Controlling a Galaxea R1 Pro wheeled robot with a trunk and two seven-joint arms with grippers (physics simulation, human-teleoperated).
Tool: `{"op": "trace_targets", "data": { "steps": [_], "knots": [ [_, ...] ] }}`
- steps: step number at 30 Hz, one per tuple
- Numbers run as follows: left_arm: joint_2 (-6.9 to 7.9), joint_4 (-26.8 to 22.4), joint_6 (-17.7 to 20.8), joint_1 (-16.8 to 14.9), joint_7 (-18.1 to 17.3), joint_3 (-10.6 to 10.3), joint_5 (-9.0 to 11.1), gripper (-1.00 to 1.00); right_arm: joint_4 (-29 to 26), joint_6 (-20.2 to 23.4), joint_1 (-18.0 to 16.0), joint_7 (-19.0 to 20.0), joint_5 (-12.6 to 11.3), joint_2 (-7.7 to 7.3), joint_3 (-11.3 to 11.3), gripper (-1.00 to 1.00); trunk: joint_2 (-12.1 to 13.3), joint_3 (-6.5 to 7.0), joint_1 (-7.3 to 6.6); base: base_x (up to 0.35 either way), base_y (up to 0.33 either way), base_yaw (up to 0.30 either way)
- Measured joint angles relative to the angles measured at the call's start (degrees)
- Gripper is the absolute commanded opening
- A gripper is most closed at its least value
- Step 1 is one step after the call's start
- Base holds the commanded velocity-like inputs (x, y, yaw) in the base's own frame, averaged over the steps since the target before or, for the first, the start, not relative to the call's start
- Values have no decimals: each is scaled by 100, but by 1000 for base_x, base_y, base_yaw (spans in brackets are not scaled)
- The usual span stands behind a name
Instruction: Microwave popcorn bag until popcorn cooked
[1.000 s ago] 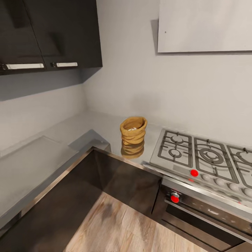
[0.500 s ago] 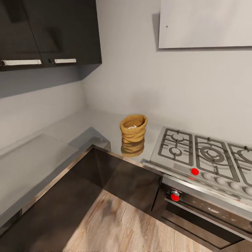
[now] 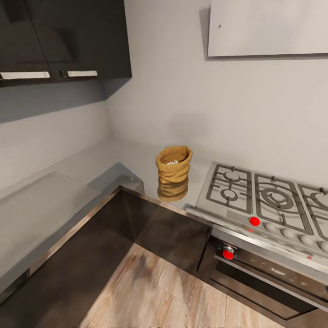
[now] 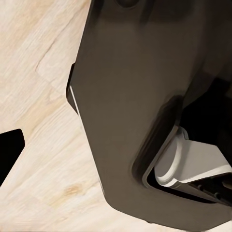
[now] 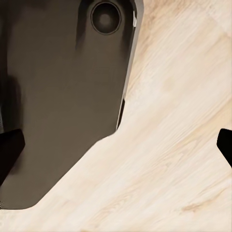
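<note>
Your right gripper (image 5: 116, 145) showed just two dark fingertips at opposite edges of its wrist view, spread wide with nothing between them, above the light wood floor (image 5: 183, 121) and beside the robot's dark base (image 5: 63, 96). Of your left gripper, one dark fingertip (image 4: 9, 150) showed over the same floor, so you could not tell how far it was open. From the head, the popcorn bag (image 3: 173, 167) stood upright on the grey countertop (image 3: 82, 182) in the corner, just beside the gas hob (image 3: 264, 200), pale grains (image 3: 172, 162) showing inside its rolled rim.
</note>
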Motion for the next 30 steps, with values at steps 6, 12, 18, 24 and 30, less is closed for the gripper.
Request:
{"op": "trace_targets", "data": {
  "steps": [6,12,18,24,30],
  "knots": [
    [0,0,0,0,-11,0,-5,100,0,-23,0,0,8,-5,6,100,0,-55,0,0,0,0],
    [0,8,8,0,-21,-7,-22,100,-5,-42,0,-1,31,-6,47,100,0,-109,0,0,0,0],
    [6,10,1,0,-17,-26,-65,100,-8,-308,0,-3,59,2,63,100,0,-164,0,0,0,0],
    [0,16,0,0,-25,-38,-80,100,-8,-344,0,-4,28,-21,38,100,0,-218,0,0,0,7],
    [8,9,5,0,-32,-33,-45,100,-8,-347,0,-4,61,-1,60,100,0,-230,0,0,0,3]
  ]
}}
